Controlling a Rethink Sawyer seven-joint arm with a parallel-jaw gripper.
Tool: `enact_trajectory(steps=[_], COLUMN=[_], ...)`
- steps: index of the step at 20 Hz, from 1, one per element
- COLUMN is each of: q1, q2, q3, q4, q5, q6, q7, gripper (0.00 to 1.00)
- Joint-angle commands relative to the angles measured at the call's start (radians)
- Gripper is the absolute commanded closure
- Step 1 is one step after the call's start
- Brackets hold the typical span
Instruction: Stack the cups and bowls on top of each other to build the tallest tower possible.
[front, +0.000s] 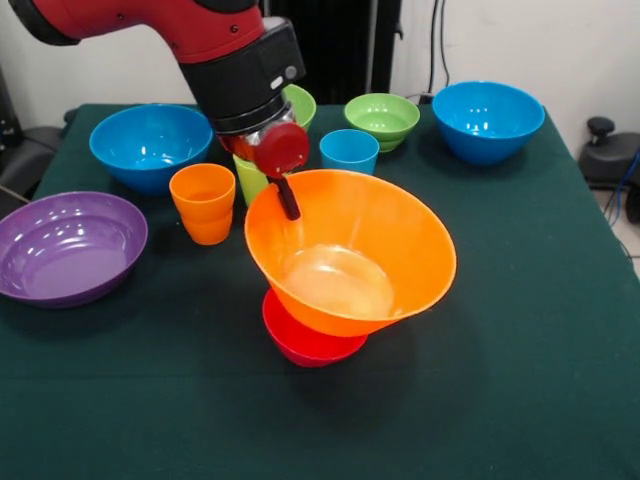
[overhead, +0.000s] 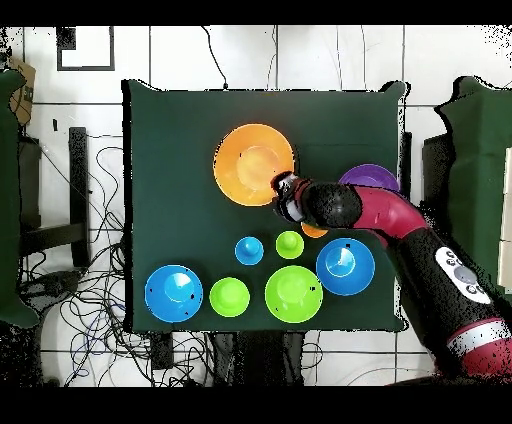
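Presently on the dark green table (front: 520, 400):

Item: large orange bowl (front: 350, 255), tilted, its mouth tipped toward the front camera, its underside held above the small red bowl (front: 310, 342), which stands upright on the cloth near the table's middle. From overhead only the orange bowl (overhead: 252, 163) shows; the red one is hidden beneath it.

Item: gripper (front: 285, 190), at the orange bowl's far rim. One black finger (front: 288, 198) reaches down inside the rim; the other side is hidden behind the bowl wall and a red disc on the wrist, but it clenches the rim. Overhead, the gripper (overhead: 285, 195) meets the bowl's edge on the side toward the robot.

Item: orange cup (front: 203, 203), upright, just beside the orange bowl, mostly covered by the arm in the overhead view.

Item: lime green cup (front: 250, 178), upright, partly behind the gripper, between the orange cup and the blue cup (front: 349, 151).

Item: purple bowl (front: 68, 246), wide and shallow, at the table's edge, well apart from the orange and red bowls.

Item: two blue bowls, one (front: 150, 146) behind the orange cup, the other (front: 487, 120) at the far corner.

Item: two green bowls, the small one (front: 381, 119) beside the blue cup, the large one (front: 300, 103) mostly hidden behind the arm (front: 190, 30).
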Motion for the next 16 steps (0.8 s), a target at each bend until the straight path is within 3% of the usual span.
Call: enact_trajectory(steps=[1, 16], q1=[0.001, 0.064], q2=[0.029, 0.069], q3=[0.021, 0.019], q4=[-0.095, -0.349], q5=[0.032, 0.059], q6=[0.168, 0.362], q7=[-0.207, -0.218], gripper=[1.00, 1.00])
